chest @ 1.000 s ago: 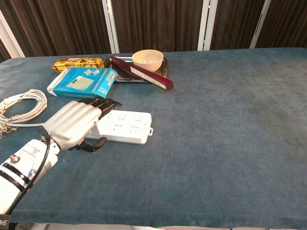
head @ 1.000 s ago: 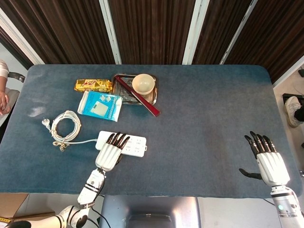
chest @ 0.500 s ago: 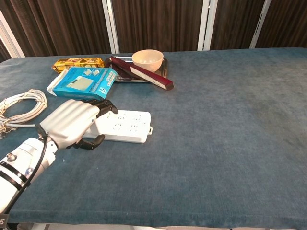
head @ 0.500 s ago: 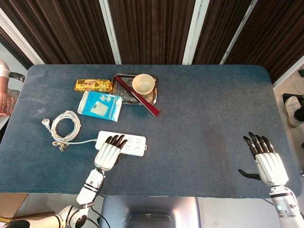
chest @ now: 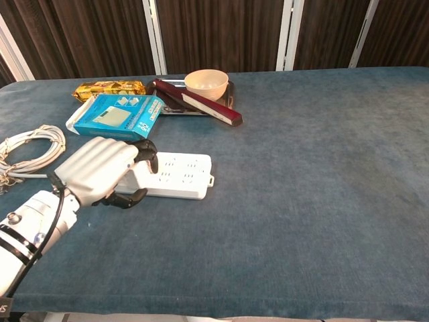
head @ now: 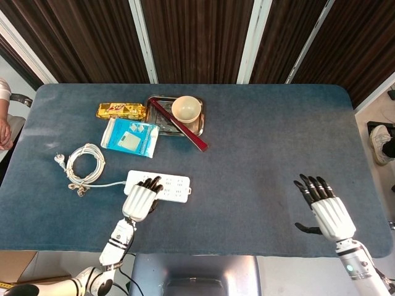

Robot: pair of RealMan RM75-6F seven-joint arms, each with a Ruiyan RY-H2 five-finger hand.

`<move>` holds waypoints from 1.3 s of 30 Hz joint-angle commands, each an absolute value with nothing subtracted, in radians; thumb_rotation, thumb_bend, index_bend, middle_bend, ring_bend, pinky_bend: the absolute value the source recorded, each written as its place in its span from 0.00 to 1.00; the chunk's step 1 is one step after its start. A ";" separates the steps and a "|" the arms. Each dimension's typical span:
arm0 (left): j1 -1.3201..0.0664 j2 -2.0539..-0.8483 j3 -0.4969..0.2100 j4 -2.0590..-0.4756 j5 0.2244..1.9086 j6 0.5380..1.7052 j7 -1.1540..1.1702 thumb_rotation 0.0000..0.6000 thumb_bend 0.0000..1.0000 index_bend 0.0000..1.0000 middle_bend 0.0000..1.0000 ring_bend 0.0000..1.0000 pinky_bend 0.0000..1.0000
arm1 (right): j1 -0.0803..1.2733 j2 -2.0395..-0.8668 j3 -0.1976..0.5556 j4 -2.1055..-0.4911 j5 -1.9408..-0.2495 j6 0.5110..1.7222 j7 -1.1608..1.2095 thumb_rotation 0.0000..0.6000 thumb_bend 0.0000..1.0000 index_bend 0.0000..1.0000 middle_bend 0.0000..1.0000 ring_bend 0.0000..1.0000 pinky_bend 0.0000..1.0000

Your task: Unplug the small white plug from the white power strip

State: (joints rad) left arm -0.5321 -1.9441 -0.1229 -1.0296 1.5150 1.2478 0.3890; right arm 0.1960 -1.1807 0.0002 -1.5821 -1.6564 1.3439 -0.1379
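The white power strip lies flat near the table's front left, its cord running left to a coiled white cable. My left hand covers the strip's left end, fingers curled down onto its top and thumb at the near side. The small white plug is hidden under that hand, and I cannot tell whether the fingers hold it. My right hand hovers over the table's front right with fingers spread and nothing in it. It is absent from the chest view.
A blue box lies just behind the strip. Further back are a yellow snack pack, and a metal tray with a cream bowl and a dark red bar.
My left hand's fingers have curled down onto the strip's left end and drawn slightly toward me. My right hand has moved left and a little toward the front edge.
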 commanded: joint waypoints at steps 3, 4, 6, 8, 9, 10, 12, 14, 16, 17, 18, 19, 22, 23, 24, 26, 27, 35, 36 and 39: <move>-0.537 -1.953 -0.120 -1.026 1.522 1.263 0.369 1.00 0.63 0.45 0.47 0.41 0.61 | 0.321 -1.275 -0.004 -1.537 -1.794 1.252 -0.216 1.00 0.20 0.00 0.00 0.00 0.00; -0.538 -1.953 -0.121 -1.030 1.521 1.263 0.369 1.00 0.63 0.45 0.47 0.41 0.61 | 0.342 -1.292 -0.002 -1.530 -1.808 1.235 -0.220 1.00 0.25 0.00 0.00 0.00 0.00; -0.542 -1.953 -0.119 -1.038 1.523 1.263 0.374 1.00 0.63 0.45 0.47 0.41 0.61 | 0.387 -1.334 0.004 -1.512 -1.827 1.191 -0.225 1.00 0.33 0.00 0.00 0.00 0.00; -0.545 -1.951 -0.114 -1.052 1.525 1.260 0.382 1.00 0.63 0.45 0.46 0.41 0.61 | 0.428 -1.375 0.009 -1.491 -1.834 1.147 -0.224 1.00 0.42 0.00 0.00 0.00 0.00; -0.545 -1.951 -0.111 -1.058 1.526 1.257 0.385 1.00 0.62 0.45 0.46 0.41 0.61 | 0.444 -1.393 0.013 -1.482 -1.833 1.129 -0.226 1.00 0.45 0.00 0.00 0.00 0.00; -0.546 -1.951 -0.108 -1.066 1.525 1.254 0.389 1.00 0.62 0.45 0.46 0.41 0.60 | 0.461 -1.411 0.016 -1.473 -1.833 1.111 -0.226 1.00 0.50 0.00 0.00 0.00 0.00; -0.548 -1.951 -0.105 -1.084 1.522 1.246 0.399 1.00 0.62 0.45 0.46 0.41 0.60 | 0.499 -1.456 0.028 -1.446 -1.827 1.075 -0.217 1.00 0.57 0.00 0.00 0.00 0.00; -0.550 -1.952 -0.100 -1.103 1.517 1.235 0.411 1.00 0.62 0.45 0.46 0.41 0.60 | 0.531 -1.499 0.040 -1.419 -1.816 1.048 -0.200 1.00 0.63 0.00 0.00 0.00 0.00; -0.552 -1.951 -0.096 -1.119 1.515 1.226 0.424 1.00 0.62 0.45 0.46 0.41 0.60 | 0.553 -1.529 0.051 -1.401 -1.796 1.022 -0.200 1.00 0.64 0.00 0.00 0.00 0.00; -0.554 -1.951 -0.095 -1.126 1.515 1.223 0.429 1.00 0.62 0.44 0.46 0.41 0.60 | 0.563 -1.542 0.055 -1.396 -1.785 1.007 -0.205 1.00 0.66 0.00 0.00 0.00 0.00; -0.556 -1.951 -0.094 -1.133 1.515 1.221 0.435 1.00 0.62 0.44 0.46 0.41 0.60 | 0.576 -1.557 0.061 -1.390 -1.769 0.984 -0.213 1.00 0.67 0.00 0.00 0.00 0.00; -0.556 -1.951 -0.093 -1.137 1.515 1.220 0.438 1.00 0.62 0.44 0.46 0.41 0.60 | 0.585 -1.567 0.064 -1.387 -1.756 0.967 -0.223 1.00 0.69 0.00 0.00 0.00 0.00; -0.558 -1.952 -0.091 -1.145 1.512 1.216 0.450 1.00 0.61 0.44 0.46 0.41 0.60 | 0.611 -1.597 0.074 -1.383 -1.724 0.926 -0.261 1.00 0.76 0.02 0.02 0.00 0.00; -0.559 -1.952 -0.091 -1.146 1.510 1.212 0.455 1.00 0.61 0.44 0.46 0.41 0.60 | 0.620 -1.606 0.076 -1.384 -1.710 0.910 -0.274 1.00 0.77 0.02 0.03 0.00 0.00; -0.560 -1.952 -0.091 -1.147 1.507 1.210 0.458 1.00 0.61 0.44 0.46 0.41 0.60 | 0.627 -1.612 0.078 -1.386 -1.700 0.898 -0.284 1.00 0.79 0.04 0.04 0.00 0.00; -0.561 -1.953 -0.091 -1.147 1.503 1.205 0.465 1.00 0.61 0.44 0.46 0.41 0.60 | 0.641 -1.621 0.081 -1.389 -1.677 0.870 -0.319 1.00 0.81 0.05 0.05 0.00 0.00; -0.561 -1.953 -0.091 -1.148 1.502 1.203 0.468 1.00 0.61 0.44 0.46 0.41 0.60 | 0.646 -1.624 0.081 -1.392 -1.667 0.858 -0.333 1.00 0.81 0.06 0.05 0.00 0.00; -0.565 -1.957 -0.089 -1.157 1.503 1.205 0.477 1.00 0.63 0.46 0.48 0.41 0.60 | 0.673 -1.646 0.080 -1.399 -1.590 0.783 -0.428 1.00 0.82 0.07 0.06 0.00 0.00; -0.564 -1.958 -0.087 -1.158 1.505 1.208 0.478 1.00 0.63 0.46 0.48 0.41 0.60 | 0.677 -1.653 0.083 -1.400 -1.569 0.772 -0.451 1.00 0.82 0.07 0.06 0.00 0.00; -0.564 -1.956 -0.085 -1.163 1.506 1.210 0.482 1.00 0.63 0.46 0.48 0.41 0.60 | 0.682 -1.656 0.085 -1.413 -1.529 0.760 -0.501 1.00 0.84 0.08 0.07 0.00 0.00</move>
State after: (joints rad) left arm -0.5639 -1.9564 -0.0850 -1.1620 1.5063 1.2093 0.4815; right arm 0.6729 -1.6473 0.0829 -1.4051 -1.5629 0.7794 -0.4623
